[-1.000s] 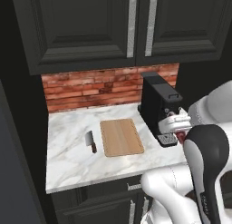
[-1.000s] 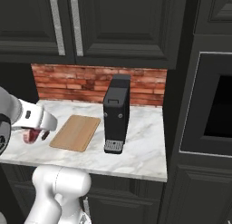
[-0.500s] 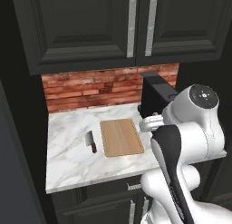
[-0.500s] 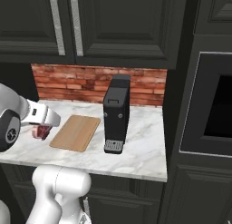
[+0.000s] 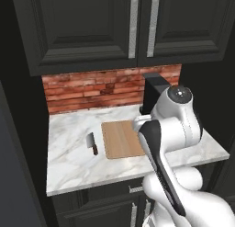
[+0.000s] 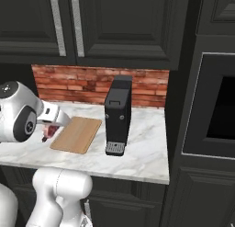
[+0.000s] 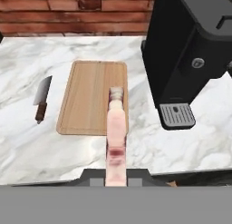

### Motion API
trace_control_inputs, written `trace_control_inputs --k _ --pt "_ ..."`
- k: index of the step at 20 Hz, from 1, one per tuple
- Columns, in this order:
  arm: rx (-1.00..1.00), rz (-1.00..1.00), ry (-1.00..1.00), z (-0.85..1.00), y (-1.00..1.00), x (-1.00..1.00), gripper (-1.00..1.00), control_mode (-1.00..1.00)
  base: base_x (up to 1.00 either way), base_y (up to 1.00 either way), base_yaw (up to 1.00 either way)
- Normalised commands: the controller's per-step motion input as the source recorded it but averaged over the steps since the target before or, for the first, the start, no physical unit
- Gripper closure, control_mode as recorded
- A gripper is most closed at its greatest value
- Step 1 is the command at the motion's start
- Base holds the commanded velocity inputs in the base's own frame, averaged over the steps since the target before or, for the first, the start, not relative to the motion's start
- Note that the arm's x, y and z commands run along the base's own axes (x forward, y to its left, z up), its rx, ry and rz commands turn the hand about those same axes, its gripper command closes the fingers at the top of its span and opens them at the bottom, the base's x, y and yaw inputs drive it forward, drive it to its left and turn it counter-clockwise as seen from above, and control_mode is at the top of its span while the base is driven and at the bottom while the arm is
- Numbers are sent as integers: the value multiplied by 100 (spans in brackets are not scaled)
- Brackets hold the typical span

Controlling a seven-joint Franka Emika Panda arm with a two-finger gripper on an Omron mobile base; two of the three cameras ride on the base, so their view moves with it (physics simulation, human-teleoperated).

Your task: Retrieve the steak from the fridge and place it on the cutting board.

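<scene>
The steak (image 7: 116,128), a red slab with pale fat, is seen edge-on in the hand view, running up from my gripper (image 7: 116,175), which is shut on it. It hangs in the air above the counter's front edge, its far end over the right front part of the tan cutting board (image 7: 93,98). From the right base view my gripper (image 6: 51,129) holds the red steak (image 6: 52,128) just left of the cutting board (image 6: 78,134). My arm hides the hand in the left base view, where the cutting board (image 5: 120,139) lies mid-counter. The fridge is out of view.
A cleaver (image 7: 41,100) lies left of the board (image 5: 93,143). A tall black coffee machine (image 7: 190,51) stands right of the board (image 6: 118,113). A brick backsplash (image 5: 96,90) runs behind, with dark cabinets above. The marble counter (image 7: 190,146) ends just below my hand.
My arm has swung left across the left base view. The gripper, still shut on the steak, has moved toward the cutting board. The base has not moved.
</scene>
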Motion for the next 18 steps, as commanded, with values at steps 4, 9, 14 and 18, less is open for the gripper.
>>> trace_control_inputs --k 4,9,14,18 --pt "0 0 0 -44 0 61 100 -100 0 0 0" --pt "0 0 0 -49 0 51 100 -100 0 0 0" --pt "1 0 0 -50 0 51 100 -100 0 0 0" --pt "0 0 0 -42 -1 42 100 -100 0 0 0"
